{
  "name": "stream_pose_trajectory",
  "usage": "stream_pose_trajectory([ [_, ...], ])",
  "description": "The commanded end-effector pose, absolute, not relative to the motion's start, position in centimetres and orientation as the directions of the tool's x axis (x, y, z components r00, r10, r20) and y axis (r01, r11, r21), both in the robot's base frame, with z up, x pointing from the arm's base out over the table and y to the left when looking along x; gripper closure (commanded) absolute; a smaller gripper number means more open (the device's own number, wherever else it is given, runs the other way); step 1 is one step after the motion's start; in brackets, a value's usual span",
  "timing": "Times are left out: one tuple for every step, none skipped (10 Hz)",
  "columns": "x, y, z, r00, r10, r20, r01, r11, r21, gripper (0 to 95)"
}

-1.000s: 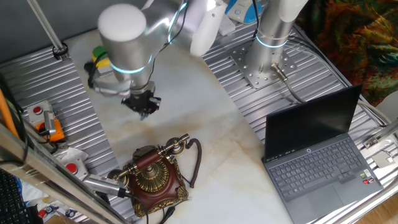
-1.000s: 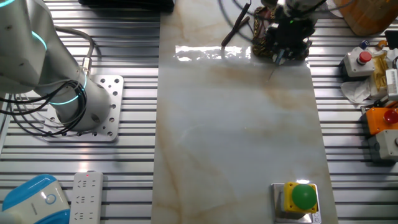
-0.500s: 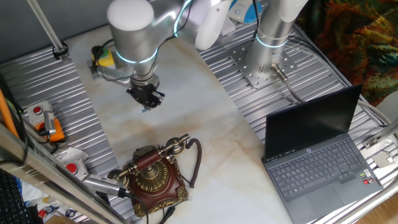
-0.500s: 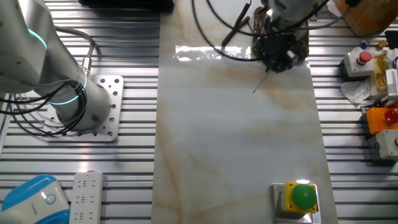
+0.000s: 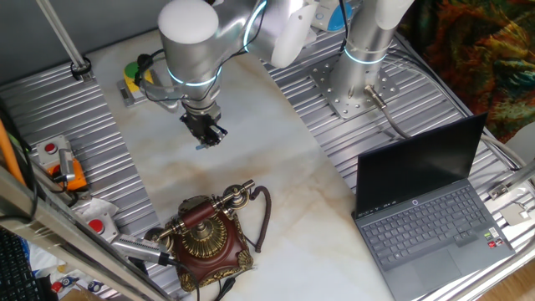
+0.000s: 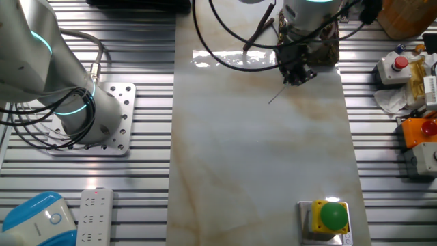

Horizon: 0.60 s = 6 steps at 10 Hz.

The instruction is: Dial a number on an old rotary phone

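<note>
Hovering: gripper (image 5: 206, 136) is hanging at twelve o'clock from old rotary phone (image 5: 211, 234), well apart.
Jaws: pinching a thin stick (image 6: 275, 98).
Handling: phone is looking heavy, rigid; dial (image 5: 199, 240) is likely turning stiffly.

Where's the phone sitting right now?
In one fixed view the phone stands at the near edge of the marble tabletop, left of the laptop. The gripper hangs apart from it, farther back.

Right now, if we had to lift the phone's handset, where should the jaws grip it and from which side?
Grip the handset at its slim middle bar, coming straight down from above. It lies level across the top of the rotary phone, and its flared brass ends look too wide.
</note>
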<state>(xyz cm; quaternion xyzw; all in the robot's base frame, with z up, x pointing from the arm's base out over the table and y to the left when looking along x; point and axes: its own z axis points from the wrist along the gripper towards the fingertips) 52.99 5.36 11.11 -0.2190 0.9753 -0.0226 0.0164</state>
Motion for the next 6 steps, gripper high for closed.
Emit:
stream_pose_trajectory([
  [52.52,5.51,10.87,-0.949,-0.313,-0.027,-0.313,0.95,-0.007,95.0],
  [52.49,5.53,10.86,-0.955,-0.295,-0.027,-0.296,0.955,0.007,95.0],
  [52.2,5.67,10.77,-0.967,-0.25,-0.036,-0.251,0.967,0.033,95.0],
  [51.9,5.83,10.67,-0.974,-0.223,-0.042,-0.225,0.973,0.053,95.0],
  [51.7,5.94,10.6,-0.976,-0.217,-0.031,-0.219,0.975,0.044,95.0],
  [51.53,6.03,10.55,-0.976,-0.217,-0.03,-0.218,0.975,0.044,95.0],
])
